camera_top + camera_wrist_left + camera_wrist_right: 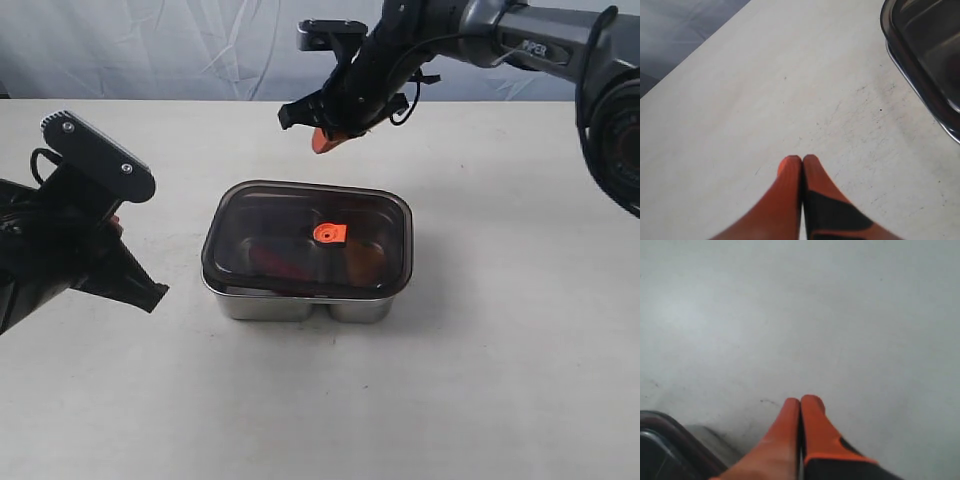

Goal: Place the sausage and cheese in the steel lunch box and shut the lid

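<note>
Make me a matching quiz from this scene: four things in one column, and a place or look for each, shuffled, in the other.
1. lid
2. steel lunch box
3. left hand
4. right hand

A. shut, beyond the box's far side in the exterior view
B. shiny metal, under a dark cover
C. smoky and see-through, sitting on top
D. shut, off the box's left side in the exterior view

Pairs: 1-C, 2-B, 3-D, 4-A

Box point(262, 305) blocks the middle
Table point(470, 390) bare near and right; left arm point(80, 220) crowds the left.
</note>
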